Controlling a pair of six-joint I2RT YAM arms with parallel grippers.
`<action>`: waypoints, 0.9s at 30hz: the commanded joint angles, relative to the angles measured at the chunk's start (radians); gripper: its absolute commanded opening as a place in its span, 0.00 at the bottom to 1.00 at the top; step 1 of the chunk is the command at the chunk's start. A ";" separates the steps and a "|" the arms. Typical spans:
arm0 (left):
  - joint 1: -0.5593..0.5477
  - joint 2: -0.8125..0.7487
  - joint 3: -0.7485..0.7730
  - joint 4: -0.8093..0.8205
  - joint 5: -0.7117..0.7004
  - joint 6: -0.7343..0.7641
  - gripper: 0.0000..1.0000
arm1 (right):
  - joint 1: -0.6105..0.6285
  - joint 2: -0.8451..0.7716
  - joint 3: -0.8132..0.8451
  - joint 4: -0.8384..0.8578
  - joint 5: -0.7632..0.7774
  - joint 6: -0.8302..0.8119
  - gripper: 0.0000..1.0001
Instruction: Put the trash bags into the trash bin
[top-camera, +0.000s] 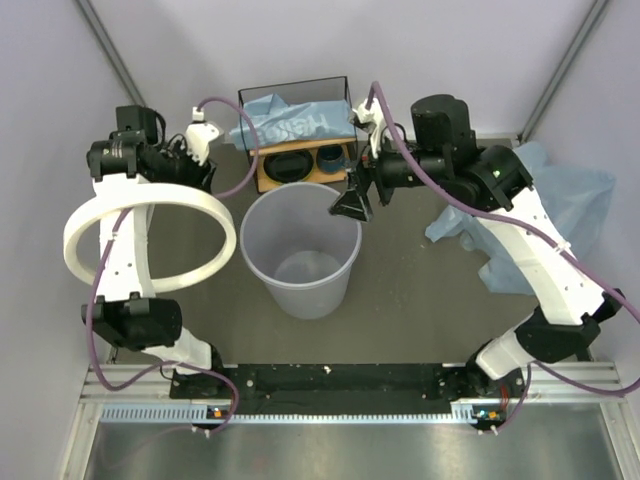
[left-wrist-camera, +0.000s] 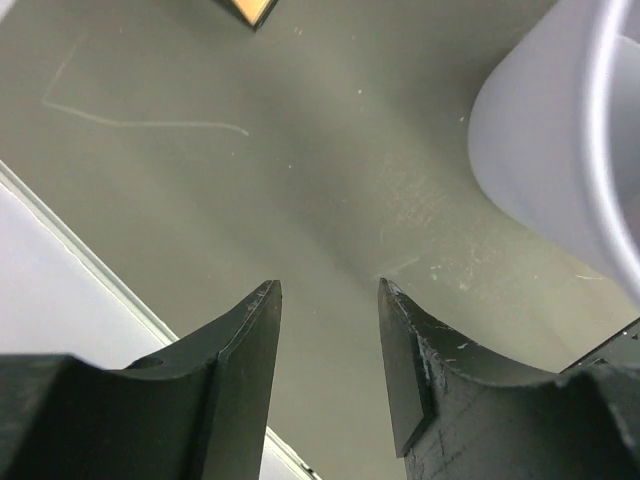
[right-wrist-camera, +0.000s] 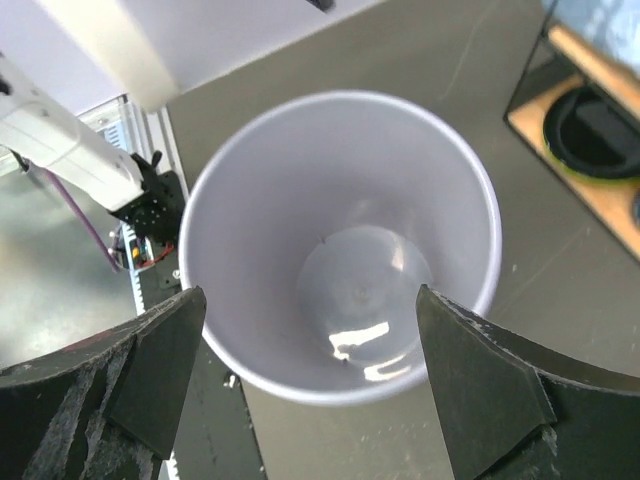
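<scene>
Overhead, I count two trash bags, both outside the trash bin. One, with white lettering, drapes over the top of a wire-framed shelf behind the bin. The second bag lies crumpled on the desk at far right, partly under my right arm. There is one bin, upright at the centre of the desk with nothing inside, and one white ring rim, off the bin and beside my left arm; whether it hangs on that arm I cannot tell. The shelf holds one dark bowl and one dark cup. My right gripper hovers over the bin's mouth, jaws wide and holding nothing. My left gripper points at bare desk beside the bin, jaws partly apart and holding nothing. I judge the bags very light, limp and slippery, likely to billow and snag; pinching a bunched fold near the middle should gather more film than an edge.
</scene>
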 joint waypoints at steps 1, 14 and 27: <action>0.076 0.038 0.000 -0.181 0.067 0.027 0.50 | 0.079 0.049 0.127 0.065 0.030 -0.096 0.86; 0.133 0.029 -0.110 -0.180 0.159 0.008 0.50 | 0.299 0.326 0.350 0.217 0.065 -0.096 0.85; 0.151 0.032 -0.138 -0.180 0.194 0.019 0.51 | 0.352 0.448 0.351 0.467 0.030 0.001 0.96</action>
